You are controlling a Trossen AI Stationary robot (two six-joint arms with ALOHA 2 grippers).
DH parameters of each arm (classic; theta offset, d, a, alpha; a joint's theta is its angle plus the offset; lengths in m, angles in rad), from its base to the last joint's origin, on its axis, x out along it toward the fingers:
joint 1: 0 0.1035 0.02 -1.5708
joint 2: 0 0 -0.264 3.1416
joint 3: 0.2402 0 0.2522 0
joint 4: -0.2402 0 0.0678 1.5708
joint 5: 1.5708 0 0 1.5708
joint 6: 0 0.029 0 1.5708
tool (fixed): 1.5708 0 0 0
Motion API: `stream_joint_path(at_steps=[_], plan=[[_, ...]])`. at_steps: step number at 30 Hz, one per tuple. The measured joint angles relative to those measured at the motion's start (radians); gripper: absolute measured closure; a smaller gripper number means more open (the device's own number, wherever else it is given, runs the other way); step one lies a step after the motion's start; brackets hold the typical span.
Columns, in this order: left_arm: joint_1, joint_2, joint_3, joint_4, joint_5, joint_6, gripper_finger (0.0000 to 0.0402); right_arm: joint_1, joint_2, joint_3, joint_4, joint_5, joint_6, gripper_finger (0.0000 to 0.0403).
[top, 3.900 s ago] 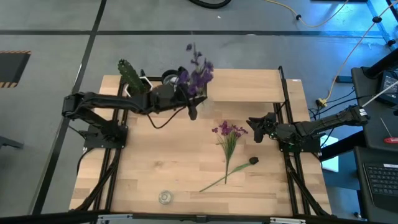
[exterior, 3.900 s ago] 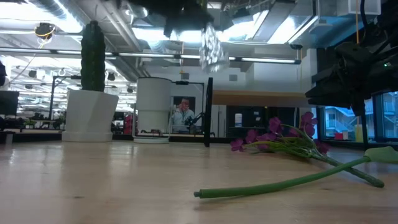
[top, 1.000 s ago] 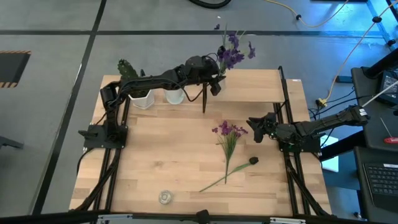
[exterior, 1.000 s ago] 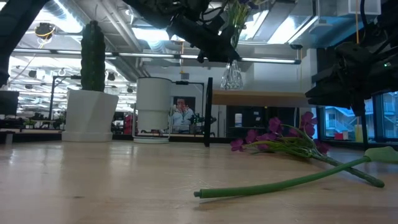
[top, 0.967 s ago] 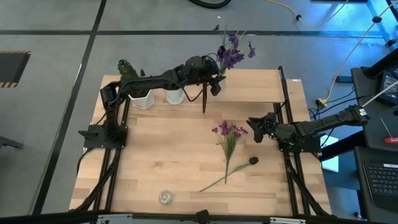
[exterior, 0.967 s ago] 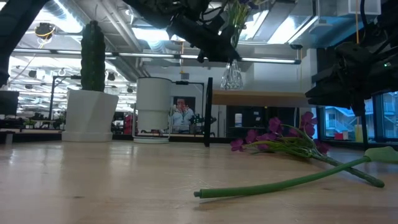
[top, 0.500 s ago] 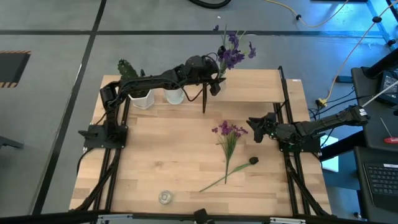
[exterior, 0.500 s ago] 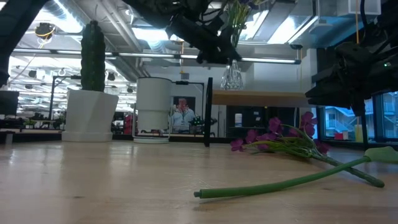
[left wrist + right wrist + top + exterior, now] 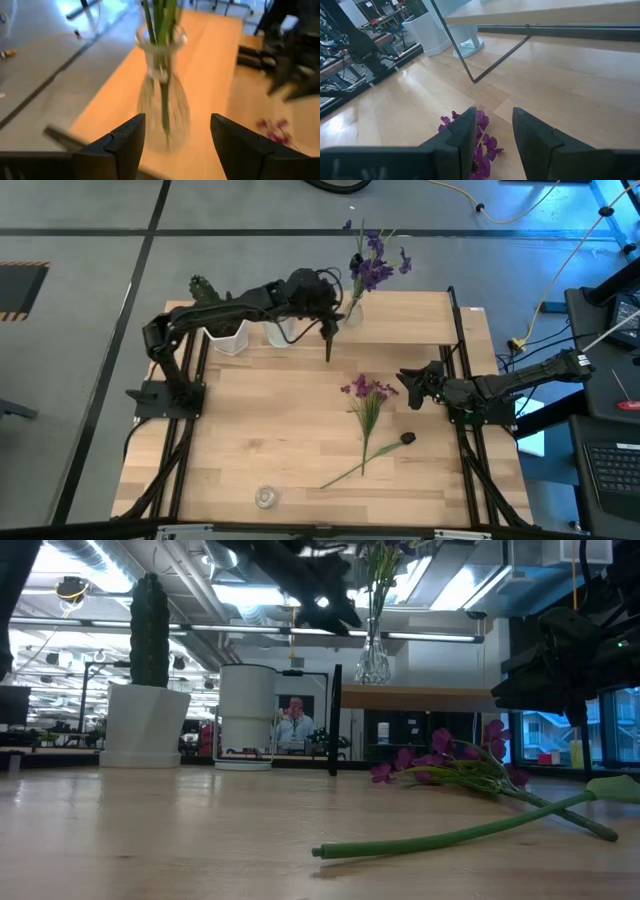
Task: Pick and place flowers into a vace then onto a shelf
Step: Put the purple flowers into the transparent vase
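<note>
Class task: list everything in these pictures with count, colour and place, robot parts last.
vase: one, clear glass, on the shelf
darker flowers: one bunch, violet, in the vase
pinker flowers: one bunch, pink-purple, lying on the table
shelf: one, light wood, far side
cactus: one, green, white pot, far-left corner
cylinder: one, white, beside cactus
clear round object: one, near edge
person: one, room behind
left gripper: open, by the vase
right gripper: open, near pinker flowers

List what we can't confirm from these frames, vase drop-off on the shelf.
- Vase base contact with the shelf: blurred in the left wrist view, tiny in the high view.
- Left end effector: open, drawn back from the vase.
- Dark flowers' blooms: cut off by the low view's top edge.
- Right end effector: open above the pink flowers.
</note>
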Motion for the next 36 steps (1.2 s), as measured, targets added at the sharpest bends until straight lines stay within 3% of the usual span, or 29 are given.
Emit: stream_joint_path(at_steps=[6,11,14,19,28,36], plan=[[-0.085,-0.103,0.001,-0.28,0.134,0.017,0.0187,0.0,0.0,0.0,0.0,-0.011,0.0,0.0273],[-0.228,-0.153,0.001,-0.48,0.121,-0.053,0.0202,0.0,0.0,0.0,0.002,-0.083,0.0,0.0273],[-0.321,-0.158,0.001,-0.566,0.095,-0.185,0.0214,0.0,0.0,0.0,0.003,-0.144,0.0,0.0273],[-0.483,-0.149,0.001,-0.689,-0.039,-0.416,0.0255,0.0,0.0,0.0,0.004,-0.204,0.0,0.0273],[-0.754,-0.113,0.001,-0.752,-0.157,-0.806,0.0389,0.0,0.0,0.0,0.006,-0.264,0.002,0.0273],[-0.94,-0.073,0.001,-0.778,-0.258,-1.163,0.0399,0.0,0.0,0.0,0.008,-0.288,0.004,0.0273]])
